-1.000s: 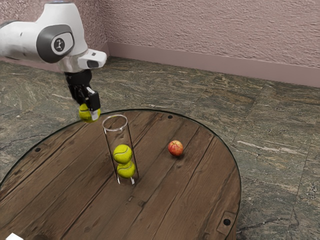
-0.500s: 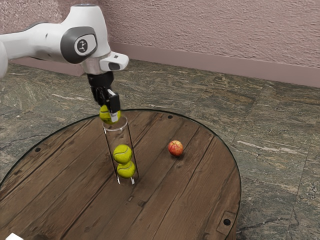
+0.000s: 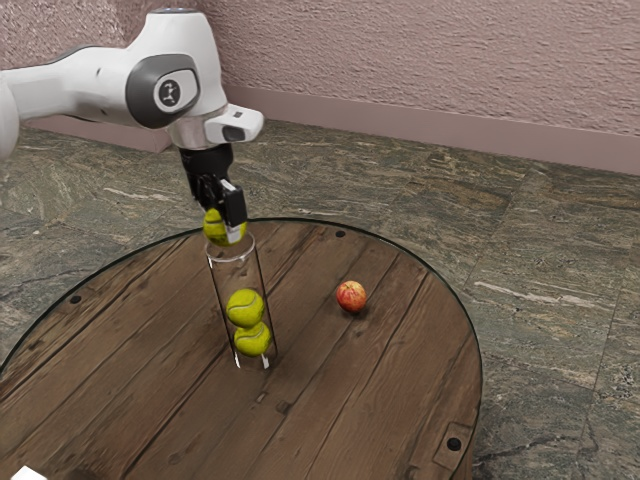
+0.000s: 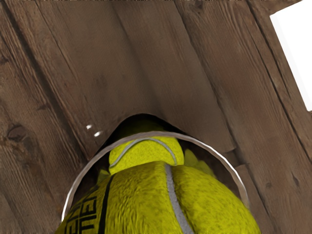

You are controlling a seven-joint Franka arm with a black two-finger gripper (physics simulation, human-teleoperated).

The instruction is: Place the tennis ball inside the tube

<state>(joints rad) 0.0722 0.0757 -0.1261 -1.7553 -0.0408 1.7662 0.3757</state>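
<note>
In the exterior view, the white robot arm (image 3: 165, 75) is reaching in from the exterior view's left, bending above the clear tube (image 3: 218, 290) and pointing its hand down. The black gripper (image 3: 222, 226) is clasping a tennis ball (image 3: 213, 229) between its fingers, and the ball is hanging right at the tube's open mouth. Inside the tube, an upper yellow-green ball (image 3: 245, 308) is resting on a lower one (image 3: 252, 340). The tube is standing upright on a round table (image 3: 400, 400) of worn brown planks; a red-and-yellow apple (image 3: 351, 296) is lying near it, toward the exterior view's right. Beyond the tube, a marbled stone floor (image 3: 540, 250) is stretching to a rough pink wall (image 3: 430, 60), and a partly visible white object (image 3: 28, 474) is sitting well apart from the tube, at the view's lower-left corner.

In the wrist view, the tube's rim (image 4: 214, 147) is curving around the held ball, which is displaying black lettering (image 4: 85, 214) and a pale seam (image 4: 175, 200). Another ball is peeking out from inside the tube, and two small glints (image 4: 89, 126) are shining beside the rim.
</note>
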